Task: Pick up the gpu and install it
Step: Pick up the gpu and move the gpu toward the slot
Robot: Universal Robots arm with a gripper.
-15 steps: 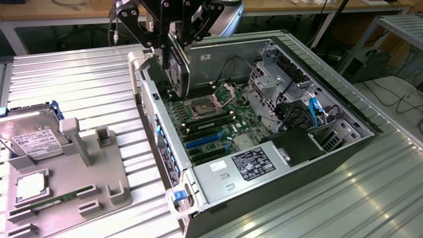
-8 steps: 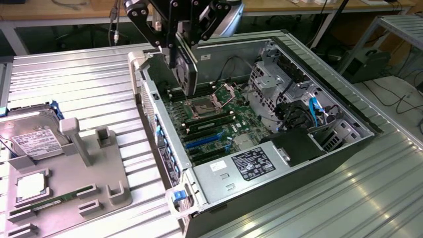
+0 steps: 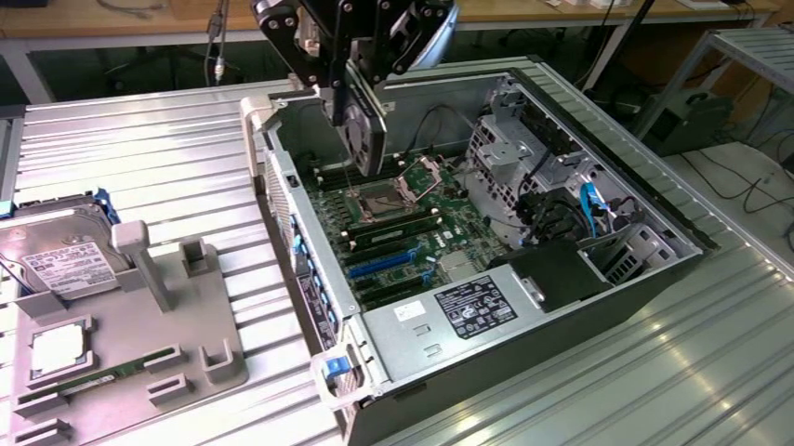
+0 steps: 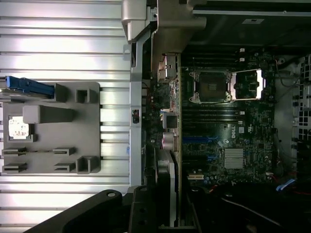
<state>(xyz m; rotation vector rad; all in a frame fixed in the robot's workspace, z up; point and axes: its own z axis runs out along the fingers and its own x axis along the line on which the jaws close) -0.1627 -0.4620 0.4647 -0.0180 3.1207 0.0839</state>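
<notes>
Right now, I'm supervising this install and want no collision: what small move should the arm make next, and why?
Probably carry the gpu across toward the blue slots at its present height before any lowering. The gripper holds it upright above the open case, near the processor socket end of the board, apparently not over those slots.

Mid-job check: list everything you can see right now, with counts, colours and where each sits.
table: one, silver, ribbed, under everything.
case: one, black and silver, lying open on the table.
motherboard: one, green, inside the case.
gpu: one, black, held above the case.
fixture: one, grey, on the table at the exterior view's left.
hard drive: one, silver with a white label, on the fixture.
memory stick: one, green, in the fixture's slots.
gripper: one, black, shut on the gpu over the case.
</notes>
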